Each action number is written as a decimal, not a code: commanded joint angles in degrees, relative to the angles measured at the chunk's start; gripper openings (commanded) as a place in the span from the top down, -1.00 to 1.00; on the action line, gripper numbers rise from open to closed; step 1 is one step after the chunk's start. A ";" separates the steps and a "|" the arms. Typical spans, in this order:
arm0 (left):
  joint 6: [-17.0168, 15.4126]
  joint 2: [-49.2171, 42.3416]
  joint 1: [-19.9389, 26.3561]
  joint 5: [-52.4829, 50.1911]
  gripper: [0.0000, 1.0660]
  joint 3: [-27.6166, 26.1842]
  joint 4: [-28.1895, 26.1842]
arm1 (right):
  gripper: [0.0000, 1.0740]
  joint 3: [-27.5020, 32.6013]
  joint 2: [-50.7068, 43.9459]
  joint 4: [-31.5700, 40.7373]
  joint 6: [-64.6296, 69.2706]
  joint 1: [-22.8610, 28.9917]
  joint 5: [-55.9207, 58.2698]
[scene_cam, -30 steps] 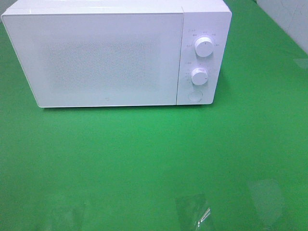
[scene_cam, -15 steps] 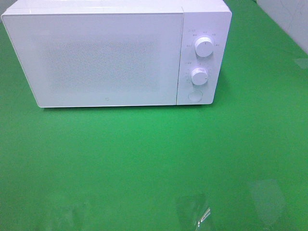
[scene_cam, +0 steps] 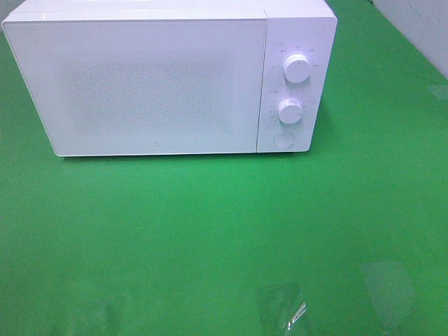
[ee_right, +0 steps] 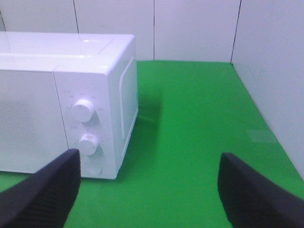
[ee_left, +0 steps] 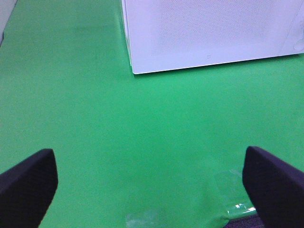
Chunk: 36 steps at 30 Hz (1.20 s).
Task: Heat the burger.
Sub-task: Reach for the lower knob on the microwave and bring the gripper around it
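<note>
Burger unseen; microwave [scene_cam: 154,84] closed; left hand [ee_left: 151,185] and right hand [ee_right: 151,190] both wide, empty, above green cloth [scene_cam: 210,231]

You have a green-covered table [scene_cam: 210,224]: a white microwave [scene_cam: 154,84], door shut, stands toward its far edge, and clear film scraps [scene_cam: 278,306] lie along its near edge.
</note>
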 commanded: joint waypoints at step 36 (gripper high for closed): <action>-0.17 -1.43 0.29 -0.34 -0.83 0.23 -0.06 | -0.41 4.47 50.19 0.34 -3.67 0.06 -64.86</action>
